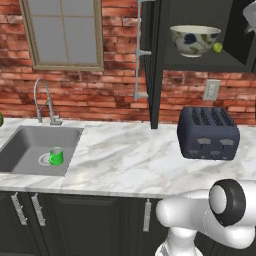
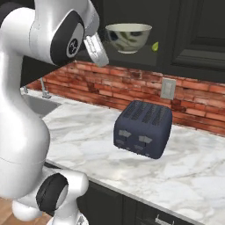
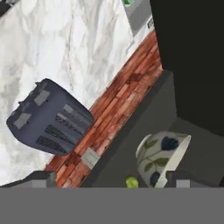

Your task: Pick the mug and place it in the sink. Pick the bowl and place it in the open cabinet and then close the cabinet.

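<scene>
The small green mug (image 1: 56,156) stands upright in the grey sink (image 1: 22,147), next to the drain. The bowl (image 1: 195,40), cream with a dark blue leaf pattern, sits upright on the shelf of the open black cabinet (image 1: 200,64). It is seen again in the right base view (image 2: 128,37) and in the hand view (image 3: 161,157). The cabinet's door (image 1: 154,65) stands swung out, edge-on, with its long silver bar handle (image 1: 139,50). My gripper (image 3: 111,179) is open with nothing between its tips, a short way off the bowl and pointing at the shelf.
A dark blue toaster (image 1: 208,133) stands on the marble counter (image 1: 125,160) below the cabinet. A small lime-green ball (image 1: 217,47) lies on the shelf beside the bowl. A chrome faucet (image 1: 44,100) rises behind the sink. A wall outlet (image 1: 212,90) is on the brick wall.
</scene>
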Available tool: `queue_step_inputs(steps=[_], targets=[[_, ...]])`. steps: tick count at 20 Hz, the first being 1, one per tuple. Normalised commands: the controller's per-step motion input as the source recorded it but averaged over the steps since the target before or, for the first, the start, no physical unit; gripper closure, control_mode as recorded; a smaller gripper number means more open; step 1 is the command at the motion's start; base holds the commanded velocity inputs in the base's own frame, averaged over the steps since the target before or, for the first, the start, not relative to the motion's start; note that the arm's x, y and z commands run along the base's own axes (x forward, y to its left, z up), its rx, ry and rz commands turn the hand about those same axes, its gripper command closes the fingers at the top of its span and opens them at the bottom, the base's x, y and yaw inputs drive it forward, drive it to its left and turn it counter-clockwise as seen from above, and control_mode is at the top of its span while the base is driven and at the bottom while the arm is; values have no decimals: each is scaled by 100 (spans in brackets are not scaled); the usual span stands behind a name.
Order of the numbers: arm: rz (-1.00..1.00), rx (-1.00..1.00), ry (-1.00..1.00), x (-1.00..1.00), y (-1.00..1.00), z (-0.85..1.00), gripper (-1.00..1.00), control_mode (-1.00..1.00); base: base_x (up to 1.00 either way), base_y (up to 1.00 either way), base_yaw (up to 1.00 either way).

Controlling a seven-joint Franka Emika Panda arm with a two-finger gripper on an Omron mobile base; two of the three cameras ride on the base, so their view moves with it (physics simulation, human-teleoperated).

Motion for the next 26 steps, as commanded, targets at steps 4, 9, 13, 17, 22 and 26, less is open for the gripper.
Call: queue_step_inputs(steps=[4,9,13,17,22,26], targets=[[33,-31,0,-100,47,36,-100,-100,0,0,0],[23,-29,-2,-100,48,35,-100,-100,0,0,0],[19,-37,-2,-99,75,30,-100,-100,0,0,0],[14,-47,2,-98,88,22,-100,-100,0,0,0],[-9,-37,-2,-37,100,4,-100,-100,0,0,0],[-20,-17,0,0,100,-17,-100,-100,0,0,0]])
